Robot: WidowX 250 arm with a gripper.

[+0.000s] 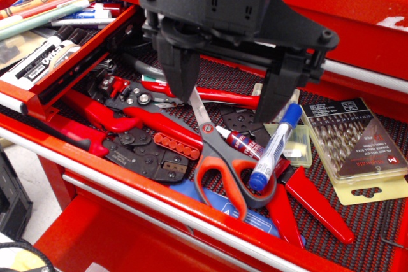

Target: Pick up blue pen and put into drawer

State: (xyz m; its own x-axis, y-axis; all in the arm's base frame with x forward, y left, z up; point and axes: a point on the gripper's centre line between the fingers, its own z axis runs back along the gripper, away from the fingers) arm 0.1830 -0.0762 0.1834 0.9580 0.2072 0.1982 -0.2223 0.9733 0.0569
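The blue pen point(275, 148), a white-barrelled marker with a blue cap and blue end, lies tilted in the wide red tool drawer, resting on the red-handled scissors point(223, 170). My gripper point(229, 97) hangs above the wide drawer, its two black fingers point(177, 68) spread apart and empty; the right finger ends just above and left of the pen's capped end. The small shallow red drawer point(83, 49) of pens, markers and crayons stands open at the upper left.
The wide drawer point(159, 205) holds red-handled pliers point(121, 119), a crimping tool point(150, 154), a small red-labelled glue tube point(242, 141) and a clear case of drill bits point(357, 141) on black mesh liner. The red cabinet front rises behind.
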